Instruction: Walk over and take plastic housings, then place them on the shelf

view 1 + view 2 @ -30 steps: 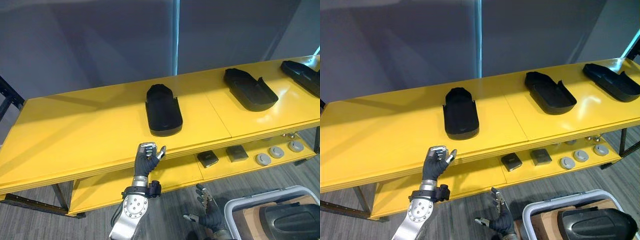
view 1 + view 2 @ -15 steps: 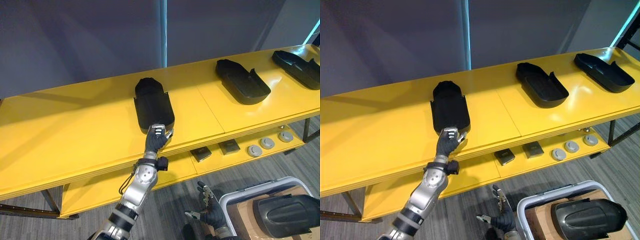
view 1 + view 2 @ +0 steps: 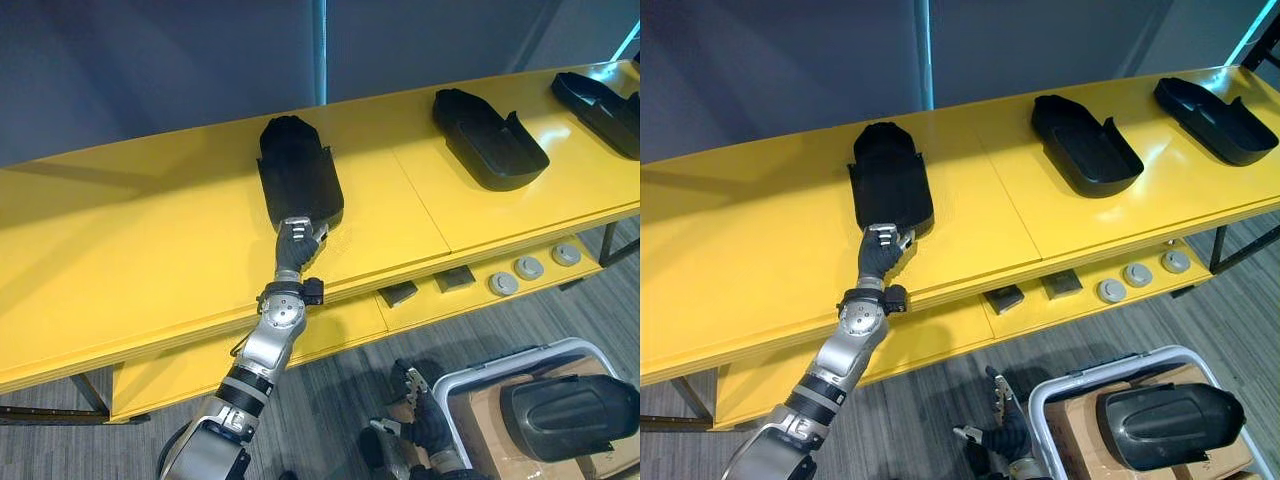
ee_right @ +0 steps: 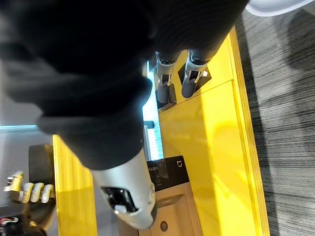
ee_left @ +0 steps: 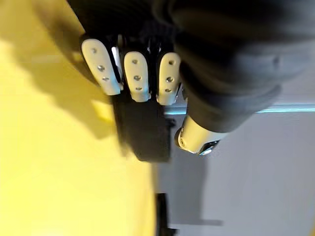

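The housing by the left hand is a long black moulded shell. It lies open side up and narrowed at the far end, lengthways on the top board of the yellow shelf. It looks thin-walled and stiff — light for its bulk and unlikely to sag, but smooth enough to skate on the glossy board if nudged. The upstanding rim is the natural place to take hold. A pinch over the near wall, or a grip across the narrow width, should serve better than the flat floor of the shell.

The left hand sits at the near end, touching the rim. Its contact is lost against the dark plastic, so it cannot be told whether it clasps the rim or merely presses on it.

The right hand hangs low near the floor, loosely spread and holding nothing. It is just beside a white-rimmed crate, where a fourth housing lies dome-up on a cardboard box.

The top board is wide, flat and shiny, with a seam just to the right of the handled shell and plenty of bare yellow to its left. A second housing and a third housing lie further right, well apart from each other and from the first.

The lower board carries small dark square parts and grey round discs. Behind the shelf stands a plain grey wall, and the floor is grey — nothing crowds the reach from the front.
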Robot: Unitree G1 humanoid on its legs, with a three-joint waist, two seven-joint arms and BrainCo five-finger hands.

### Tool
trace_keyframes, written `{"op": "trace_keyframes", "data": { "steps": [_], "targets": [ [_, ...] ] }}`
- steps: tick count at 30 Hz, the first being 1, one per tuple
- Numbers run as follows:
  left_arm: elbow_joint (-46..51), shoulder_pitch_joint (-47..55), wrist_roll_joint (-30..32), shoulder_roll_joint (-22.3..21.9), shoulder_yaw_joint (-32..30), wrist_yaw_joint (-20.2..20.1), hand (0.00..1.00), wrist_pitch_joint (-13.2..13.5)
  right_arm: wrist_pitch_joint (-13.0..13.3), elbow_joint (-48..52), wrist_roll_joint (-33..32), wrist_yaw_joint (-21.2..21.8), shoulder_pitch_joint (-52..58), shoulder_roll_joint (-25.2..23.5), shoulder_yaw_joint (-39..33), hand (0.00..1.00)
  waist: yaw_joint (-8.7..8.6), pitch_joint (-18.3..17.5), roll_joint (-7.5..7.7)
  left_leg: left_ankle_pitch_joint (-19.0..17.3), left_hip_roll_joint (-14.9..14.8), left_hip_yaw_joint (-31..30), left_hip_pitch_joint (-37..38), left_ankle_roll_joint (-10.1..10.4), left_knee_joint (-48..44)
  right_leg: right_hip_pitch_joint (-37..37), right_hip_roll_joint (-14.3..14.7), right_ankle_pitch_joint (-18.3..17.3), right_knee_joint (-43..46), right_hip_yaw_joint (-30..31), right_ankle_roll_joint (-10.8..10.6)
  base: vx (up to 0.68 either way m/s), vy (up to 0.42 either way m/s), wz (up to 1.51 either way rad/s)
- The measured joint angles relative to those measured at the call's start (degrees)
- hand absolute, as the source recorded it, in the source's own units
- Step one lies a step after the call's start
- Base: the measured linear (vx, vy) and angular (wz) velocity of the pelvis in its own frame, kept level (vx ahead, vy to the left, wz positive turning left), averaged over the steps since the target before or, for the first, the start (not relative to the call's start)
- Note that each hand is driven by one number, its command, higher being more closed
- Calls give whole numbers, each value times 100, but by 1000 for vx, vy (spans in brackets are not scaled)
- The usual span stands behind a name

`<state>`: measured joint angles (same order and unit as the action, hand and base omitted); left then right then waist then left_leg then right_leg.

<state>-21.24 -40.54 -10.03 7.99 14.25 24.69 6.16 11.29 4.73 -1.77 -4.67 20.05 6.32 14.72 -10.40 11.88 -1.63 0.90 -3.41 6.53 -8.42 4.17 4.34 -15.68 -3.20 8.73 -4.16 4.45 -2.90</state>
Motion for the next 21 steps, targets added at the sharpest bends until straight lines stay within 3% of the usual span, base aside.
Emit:
{"op": "trace_keyframes", "data": {
  "steps": [3,6,7,9,11,12,13,14,15,16,17,18,19,20,21],
  "targets": [
    [98,84,-35,-23,-43,9,0,-29,3,-176,-2,-24,-99,-1,2,0,-3,4,6,0,2,14,48,-1,-10,50,0,0,-8,37,0,22,15,-5],
    [1647,1098,-175,-51,1,12,0,28,3,-345,-5,-88,-303,-5,-12,0,48,34,55,-152,-11,143,165,6,-209,146,47,-1,-4,268,2,48,30,-36],
    [2169,1517,-201,-68,61,-7,0,102,4,-360,-10,-91,-378,7,-30,0,96,38,62,-396,-6,65,146,4,-543,183,104,-9,50,401,2,58,25,-73],
    [2929,2182,-221,-130,74,-39,0,219,11,-370,-29,-87,-497,26,-71,0,242,52,71,-774,0,-495,46,1,-1320,180,198,-106,288,754,-36,70,18,-94],
    [3663,2713,-220,-333,209,-198,0,429,13,-360,-104,-51,-510,89,-218,0,373,51,50,-1350,70,-2022,-35,247,-2215,162,388,-261,633,1105,-112,33,58,-97],
    [3738,2753,-219,-425,386,-261,0,498,13,-300,-124,-22,-419,108,-335,0,354,40,32,-1527,86,-2283,-9,285,-2359,156,454,-315,761,1176,-142,-19,133,-60],
    [3785,2752,-218,-504,583,-313,0,523,12,-201,-149,5,-311,118,-473,0,305,36,30,-1649,84,-2258,55,183,-2401,138,486,-339,841,1234,-176,-60,194,-40],
    [3793,2742,-213,-611,839,-451,0,580,12,67,-217,16,-88,64,-654,0,271,30,60,-1793,121,-2142,53,-59,-2422,28,508,-316,952,1327,-215,-81,191,-44],
    [3793,2769,-214,-643,968,-493,0,598,12,193,-218,18,17,8,-708,0,289,19,114,-1816,164,-2017,26,-98,-2452,-42,505,-278,975,1456,-270,-128,210,-96],
    [3793,2880,-214,-675,1063,-518,0,615,14,407,-214,19,163,-59,-748,0,336,-30,220,-1867,232,-1616,-10,-191,-2545,-139,463,-93,894,1787,-408,-167,213,-158],
    [3793,2983,-211,-683,1091,-524,0,625,15,498,-205,13,181,-118,-738,0,371,-53,272,-1918,240,-1132,-56,-327,-2674,-234,511,444,590,1838,-528,-195,197,-189],
    [3786,3001,-211,-672,1074,-528,0,630,14,469,-202,10,103,-162,-745,0,418,-59,267,-1878,136,-859,-84,-402,-2645,-207,526,975,153,1607,-487,-250,109,-236],
    [3745,2956,-208,-701,953,-584,0,646,19,348,-194,-24,-140,-288,-792,0,562,-2,272,-1809,2,-198,-32,-496,-2473,-323,558,1402,23,409,-250,-224,26,-187],
    [3657,2928,-216,-746,898,-604,0,645,18,260,-187,-71,-222,-299,-807,0,536,14,269,-1767,-37,63,11,-552,-2403,-356,485,1046,302,-454,41,-238,43,-210],
    [3563,2982,-222,-786,780,-640,0,644,12,7,-86,-148,-385,-289,-830,0,566,2,230,-1666,-137,668,174,-578,-2167,-322,281,122,986,-1690,490,-164,69,-189]
  ]
}}
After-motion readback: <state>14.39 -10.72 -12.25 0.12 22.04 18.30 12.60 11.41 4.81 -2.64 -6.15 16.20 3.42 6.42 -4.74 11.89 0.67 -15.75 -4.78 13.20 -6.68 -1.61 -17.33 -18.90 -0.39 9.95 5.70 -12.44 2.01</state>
